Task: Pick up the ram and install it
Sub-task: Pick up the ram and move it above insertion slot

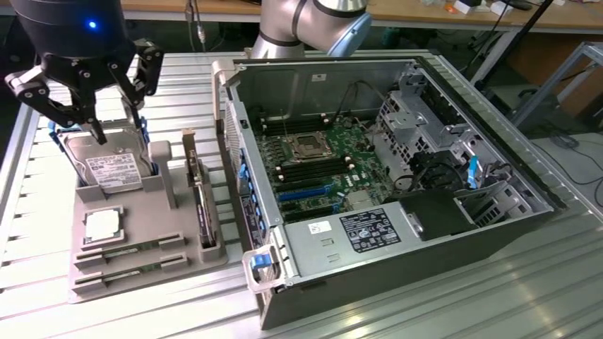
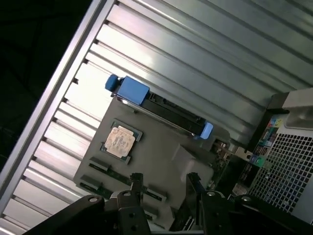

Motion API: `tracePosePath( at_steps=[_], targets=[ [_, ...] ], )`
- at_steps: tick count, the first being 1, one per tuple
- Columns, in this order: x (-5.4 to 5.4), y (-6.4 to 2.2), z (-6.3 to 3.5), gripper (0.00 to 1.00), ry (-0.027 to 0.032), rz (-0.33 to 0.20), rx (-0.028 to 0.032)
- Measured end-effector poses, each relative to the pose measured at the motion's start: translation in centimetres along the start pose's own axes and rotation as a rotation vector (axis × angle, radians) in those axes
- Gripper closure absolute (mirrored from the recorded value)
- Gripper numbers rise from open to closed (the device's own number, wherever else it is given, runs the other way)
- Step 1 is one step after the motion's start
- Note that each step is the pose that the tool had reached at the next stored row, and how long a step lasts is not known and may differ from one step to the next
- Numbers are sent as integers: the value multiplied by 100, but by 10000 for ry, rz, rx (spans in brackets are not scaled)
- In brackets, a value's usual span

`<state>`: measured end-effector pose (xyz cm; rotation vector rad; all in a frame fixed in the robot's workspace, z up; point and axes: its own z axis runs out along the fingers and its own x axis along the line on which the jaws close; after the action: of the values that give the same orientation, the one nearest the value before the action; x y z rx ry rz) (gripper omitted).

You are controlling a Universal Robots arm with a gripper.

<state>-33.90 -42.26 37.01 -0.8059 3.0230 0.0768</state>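
Observation:
Two ram sticks, thin and green, lie in slots at the near end of the grey tray [image 1: 151,212]: one ram stick [image 1: 130,248] and a second [image 1: 130,268] beside it. In the wrist view the rams [image 2: 102,169] sit next to the silver CPU [image 2: 120,142], partly hidden behind my fingers [image 2: 137,182]. My gripper [image 1: 115,123] hangs open and empty above the middle of the tray, well above the rams.
An expansion card [image 1: 198,191] stands on edge at the tray's right side in the exterior view. The open PC case [image 1: 452,233] lies to the exterior view's right, its motherboard [image 1: 315,173] exposed. The CPU [image 1: 102,224] sits on the tray. Ribbed metal table [image 1: 452,304] all around.

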Motion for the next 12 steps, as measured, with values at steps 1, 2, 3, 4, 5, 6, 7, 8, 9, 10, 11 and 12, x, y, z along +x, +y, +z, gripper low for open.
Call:
tracePosePath(
  at_steps=[1, 2, 3, 4, 5, 6, 7, 8, 9, 10, 11, 12],
  targets=[
    [1, -1, 4, 52, 10, -232, -5],
    [1, -1, 7, 52, 17, -495, -10],
    [2, -1, 9, 52, 22, -676, -14],
    [1, -1, 13, 52, 38, -1067, -23],
    [2, -1, 17, 52, 59, -1540, -34],
    [2, -2, 20, 52, 77, -1955, -45],
    [2, -2, 21, 52, 93, -2357, -55],
    [3, -2, 22, 52, 105, -2627, -61],
    [4, -2, 21, 52, 117, -2844, -66],
    [7, -4, 20, 52, 123, -2975, -70],
    [21, -15, 21, 52, 127, -3107, -73],
    [42, -34, 20, 52, 129, -3149, -74]
  ],
)
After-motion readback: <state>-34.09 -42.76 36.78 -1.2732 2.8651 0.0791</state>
